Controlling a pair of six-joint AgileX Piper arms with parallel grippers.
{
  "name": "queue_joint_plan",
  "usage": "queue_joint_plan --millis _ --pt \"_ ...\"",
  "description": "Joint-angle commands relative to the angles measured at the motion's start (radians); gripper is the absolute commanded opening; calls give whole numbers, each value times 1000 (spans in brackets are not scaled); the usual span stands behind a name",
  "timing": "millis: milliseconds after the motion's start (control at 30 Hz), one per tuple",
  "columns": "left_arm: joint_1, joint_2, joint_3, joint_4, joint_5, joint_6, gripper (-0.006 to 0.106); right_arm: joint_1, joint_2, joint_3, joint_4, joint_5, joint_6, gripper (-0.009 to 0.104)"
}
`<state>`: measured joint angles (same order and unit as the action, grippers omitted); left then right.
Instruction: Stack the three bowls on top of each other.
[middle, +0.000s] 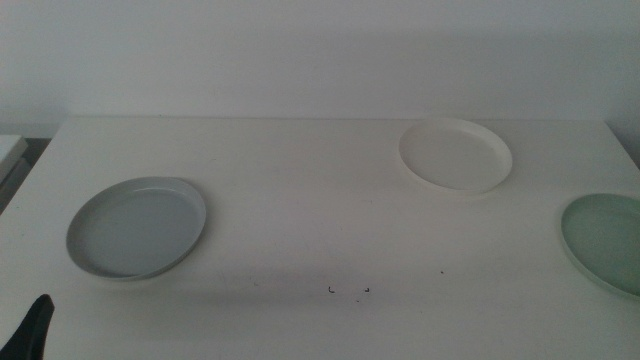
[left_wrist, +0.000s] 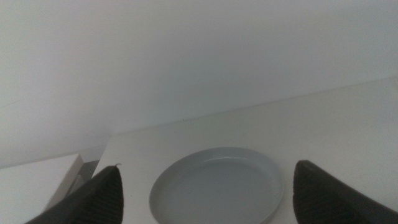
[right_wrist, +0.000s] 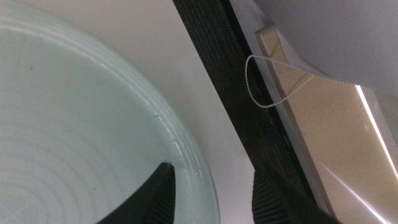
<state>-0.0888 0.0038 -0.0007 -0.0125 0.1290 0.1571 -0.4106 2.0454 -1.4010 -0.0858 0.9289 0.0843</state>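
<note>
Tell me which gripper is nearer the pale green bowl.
Right. The right gripper straddles the rim of the pale green bowl, jaws open. The left gripper hangs across the table, facing the light grey bowl.

The middle camera looks down on the table (middle: 300, 200) from far. The left wrist camera shares its grey bowl (middle: 137, 228). The right wrist camera sits close over the green bowl (right_wrist: 74, 143).

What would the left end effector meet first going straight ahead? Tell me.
Likely the light grey bowl, which lies between the open jaws of the left end effector and just ahead; depth is unclear.
</note>
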Motion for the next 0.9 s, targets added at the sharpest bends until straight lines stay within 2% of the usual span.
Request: queue_joint_plan --millis 0,400,500,600,700,867 --pt "-1 -4 1 -2 -14 -4 94 -9 -5 -11 -13 -14 -1 33" --pt "-1 -4 1 -2 -14 -4 94 -9 47 -9 10 -9 -5 25" --pt "-1 -4 1 -2 -14 -4 94 -9 54 -7 10 -5 -5 16" --pt "-1 -4 1 -2 -14 -4 94 -9 52 -6 -10 0 -7 -3" --pt "-1 -4 1 -2 -14 -4 94 -9 49 -6 -39 16 -7 -3" --pt "-1 -4 1 -2 -14 -4 94 -7 -11 -6 -26 44 -7 -3"
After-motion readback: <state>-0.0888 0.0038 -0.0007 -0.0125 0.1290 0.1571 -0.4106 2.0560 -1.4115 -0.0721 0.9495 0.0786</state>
